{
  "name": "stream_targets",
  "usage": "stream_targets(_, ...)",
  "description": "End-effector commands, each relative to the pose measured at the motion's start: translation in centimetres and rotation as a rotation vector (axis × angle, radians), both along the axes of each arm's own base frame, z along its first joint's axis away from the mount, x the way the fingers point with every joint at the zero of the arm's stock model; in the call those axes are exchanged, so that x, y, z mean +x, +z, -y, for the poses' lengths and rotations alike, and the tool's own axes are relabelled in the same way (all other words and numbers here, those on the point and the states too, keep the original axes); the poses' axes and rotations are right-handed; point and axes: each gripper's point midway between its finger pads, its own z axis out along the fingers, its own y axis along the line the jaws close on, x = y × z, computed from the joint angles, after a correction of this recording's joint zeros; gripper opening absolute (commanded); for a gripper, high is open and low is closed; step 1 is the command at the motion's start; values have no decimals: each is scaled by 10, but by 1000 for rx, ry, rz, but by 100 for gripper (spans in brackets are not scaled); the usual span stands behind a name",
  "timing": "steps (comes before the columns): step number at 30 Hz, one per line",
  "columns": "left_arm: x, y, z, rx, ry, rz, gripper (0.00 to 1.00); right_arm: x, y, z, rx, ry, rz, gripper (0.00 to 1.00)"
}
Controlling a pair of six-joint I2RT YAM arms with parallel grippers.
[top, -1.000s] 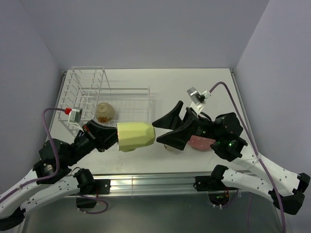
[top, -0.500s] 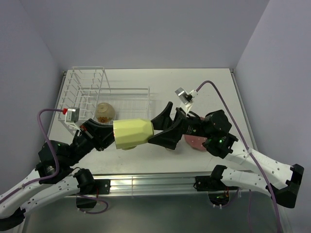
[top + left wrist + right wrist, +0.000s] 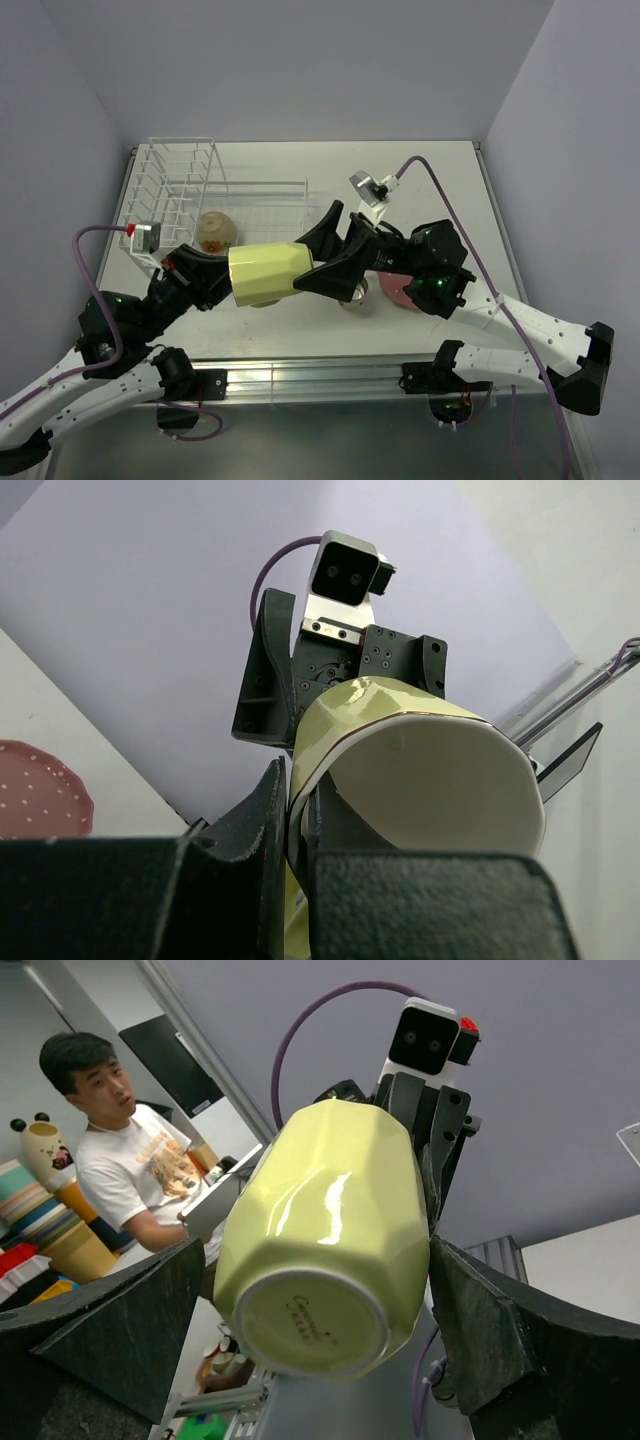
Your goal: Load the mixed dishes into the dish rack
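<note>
My left gripper (image 3: pixel 234 279) is shut on the rim of the pale yellow-green mug (image 3: pixel 268 274) and holds it on its side above the table's front. In the left wrist view (image 3: pixel 297 832) one finger is outside the mug (image 3: pixel 430 770) and one inside. My right gripper (image 3: pixel 322 256) is open, its fingers either side of the mug's base. In the right wrist view (image 3: pixel 310 1350) the mug (image 3: pixel 330 1225) fills the gap between the fingers (image 3: pixel 110 1330). The pink dotted plate (image 3: pixel 402 292) lies under my right arm. The white dish rack (image 3: pixel 178 178) stands at the back left.
A rounded cream-brown dish (image 3: pixel 215 231) sits in the rack's low basket (image 3: pixel 275 205). A small dish (image 3: pixel 352 299) shows under my right gripper, mostly hidden. The plate also shows in the left wrist view (image 3: pixel 35 800). Walls close in left, right and behind.
My right gripper has moved left towards the mug and its open fingers now straddle the mug's base. My left gripper has stayed almost in place with the mug.
</note>
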Motion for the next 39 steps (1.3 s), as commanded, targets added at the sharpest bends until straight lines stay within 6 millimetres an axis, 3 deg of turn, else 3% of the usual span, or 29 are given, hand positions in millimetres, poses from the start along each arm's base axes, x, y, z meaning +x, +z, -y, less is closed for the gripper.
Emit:
stream_targets(1,-9,36,-16,-140,-5,56,0,-11,35,5,95,21,63,99)
stream_targets(8,-7,33,-19,-133,16,50,0,-7,38,-2,88,10,58,88)
stream_targets(10,-6,33,-18,-131,14,50,0,-7,39,-4,88,11,57,77)
stream_targets(11,-7,33,-18,-132,14,49,0,-6,38,-6,85,13,55,69)
stream_targets(13,-5,31,-18,-127,20,44,0,-6,39,-7,84,19,54,39)
stream_targets(15,-4,29,-18,-120,26,42,0,-4,37,-11,70,20,50,0)
stream_targets(17,-1,24,-18,-74,47,26,24,-1,35,-13,56,7,45,0)
stream_targets(18,4,21,-20,-58,76,10,59,1,35,-13,53,-7,51,0)
stream_targets(20,8,19,-26,-9,122,8,77,7,33,-14,33,-40,43,0)
stream_targets(21,16,4,-28,50,164,-28,87,9,32,-15,26,-51,53,0)
stream_targets(25,31,-18,-58,163,324,-93,99,26,29,-17,-27,-118,41,0)
stream_targets(31,40,-49,-116,240,537,-179,99,58,21,-23,-88,-194,13,0)
stream_targets(34,43,-56,-139,254,624,-226,99,87,12,-30,-143,-265,-14,0)
stream_targets(35,44,-62,-144,288,646,-236,99,104,1,-37,-187,-298,-36,0)
stream_targets(39,48,-67,-135,402,646,-223,99,165,-26,-57,-383,-477,-32,0)
